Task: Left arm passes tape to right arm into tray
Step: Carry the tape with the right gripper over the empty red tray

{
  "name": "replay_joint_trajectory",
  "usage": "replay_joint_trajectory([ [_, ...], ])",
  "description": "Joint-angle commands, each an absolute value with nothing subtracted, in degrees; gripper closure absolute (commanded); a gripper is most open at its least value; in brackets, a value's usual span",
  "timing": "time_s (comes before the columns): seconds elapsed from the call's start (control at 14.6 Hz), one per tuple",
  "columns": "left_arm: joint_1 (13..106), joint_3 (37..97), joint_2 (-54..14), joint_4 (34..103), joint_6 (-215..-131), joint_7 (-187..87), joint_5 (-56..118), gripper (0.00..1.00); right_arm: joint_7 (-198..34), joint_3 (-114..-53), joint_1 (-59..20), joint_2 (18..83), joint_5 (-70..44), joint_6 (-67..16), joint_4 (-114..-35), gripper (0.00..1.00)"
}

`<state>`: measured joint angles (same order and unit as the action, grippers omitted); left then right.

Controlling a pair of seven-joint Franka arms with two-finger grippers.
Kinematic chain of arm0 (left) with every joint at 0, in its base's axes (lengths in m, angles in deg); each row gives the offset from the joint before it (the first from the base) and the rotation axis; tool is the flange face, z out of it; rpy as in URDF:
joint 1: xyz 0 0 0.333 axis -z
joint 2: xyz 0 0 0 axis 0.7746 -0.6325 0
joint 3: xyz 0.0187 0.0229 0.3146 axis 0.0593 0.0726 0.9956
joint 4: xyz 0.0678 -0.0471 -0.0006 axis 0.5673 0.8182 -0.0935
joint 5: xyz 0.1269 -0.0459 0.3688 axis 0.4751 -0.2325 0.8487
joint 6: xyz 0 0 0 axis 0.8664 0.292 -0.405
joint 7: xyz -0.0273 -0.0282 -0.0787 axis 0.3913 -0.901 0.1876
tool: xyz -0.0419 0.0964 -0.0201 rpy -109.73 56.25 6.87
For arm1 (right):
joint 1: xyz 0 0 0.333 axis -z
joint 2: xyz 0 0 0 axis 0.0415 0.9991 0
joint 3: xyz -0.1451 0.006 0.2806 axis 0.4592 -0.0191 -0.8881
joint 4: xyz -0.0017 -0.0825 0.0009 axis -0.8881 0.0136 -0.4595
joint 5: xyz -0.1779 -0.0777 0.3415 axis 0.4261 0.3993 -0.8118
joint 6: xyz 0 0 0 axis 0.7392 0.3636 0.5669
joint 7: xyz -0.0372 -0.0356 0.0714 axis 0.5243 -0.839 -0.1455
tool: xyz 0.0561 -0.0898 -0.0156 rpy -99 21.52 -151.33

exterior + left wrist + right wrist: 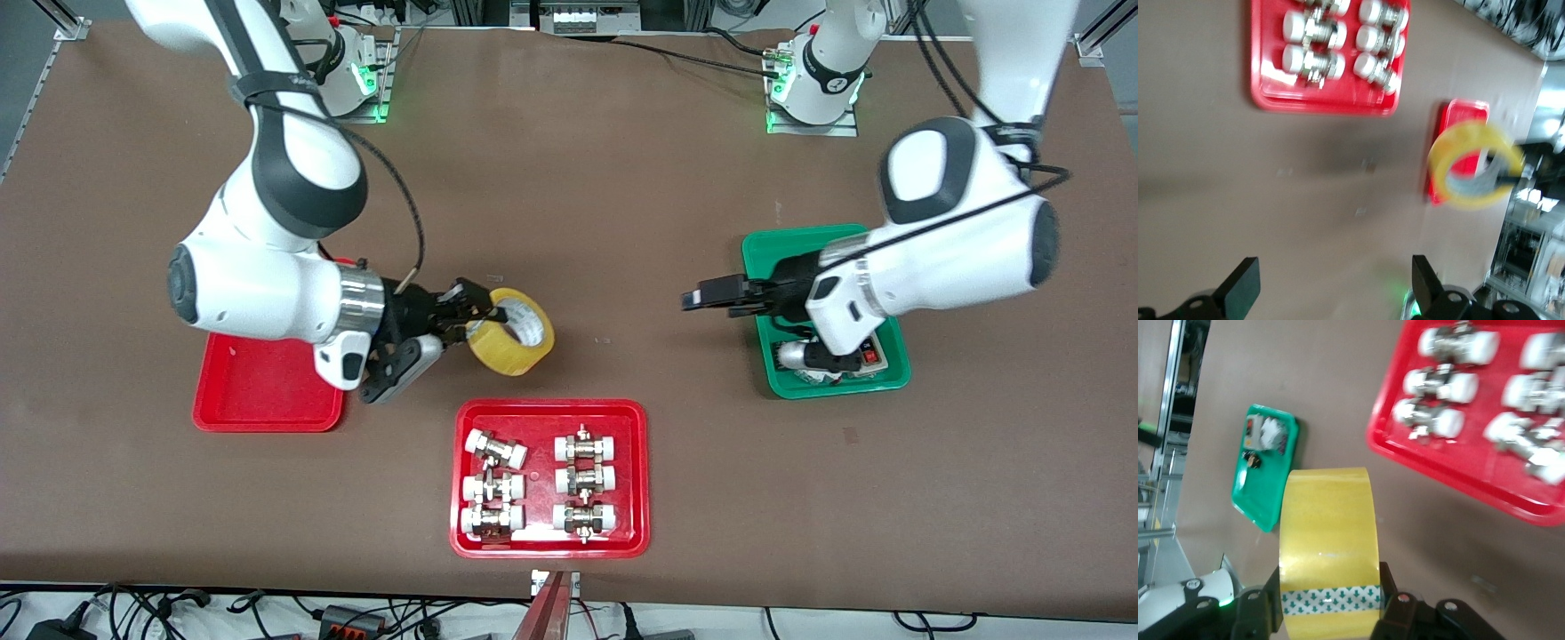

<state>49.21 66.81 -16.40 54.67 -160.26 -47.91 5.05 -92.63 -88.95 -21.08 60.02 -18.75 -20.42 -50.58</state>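
Brown table (pixel 622 178), three trays on it. Right gripper (pixel 471 311) clamped on the tape (pixel 516 333), held in the air over bare table, between the empty red tray (pixel 258 391) and the red tray of fittings (pixel 548 542). Left gripper (pixel 711 295) spread wide, holding nothing, hanging just beside the green tray (pixel 782 244) at the left arm's end.

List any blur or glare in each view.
Front view: sharp, with sheen on the tape and green lights glowing at both arm bases. Left wrist view: smeared throughout, the tape and tray of fittings soft. Right wrist view: the tape is crisp close up, while the tray of fittings and green tray are blurred.
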Motion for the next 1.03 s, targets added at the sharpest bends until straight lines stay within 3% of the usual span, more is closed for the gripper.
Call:
replay_joint_trajectory([
  [0.0,49.54,66.28,-17.38,48.02,-147.26,-48.26,12.26,0.0,-93.42,-89.9,-12.34,59.97,-18.94,-17.87,-52.52,0.59],
  [0.34,45.67,66.36,-17.12,43.89,-128.87,-48.17,20.26,0.0,-92.8,-89.9,3.84,61.11,-19.29,-9.88,-57.54,0.59],
  [0.55,45.84,65.93,-17.12,38.6,-119.01,-48.26,32.38,0.0,-99.53,-89.9,12.01,65.75,-19.56,-3.82,-58.6,0.59],
  [0.96,45.84,65.4,-16.25,34.46,-117.49,-48.17,45.51,0.0,-112.47,-89.9,17.66,70.42,-19.29,-2.57,-62.2,0.59],
])
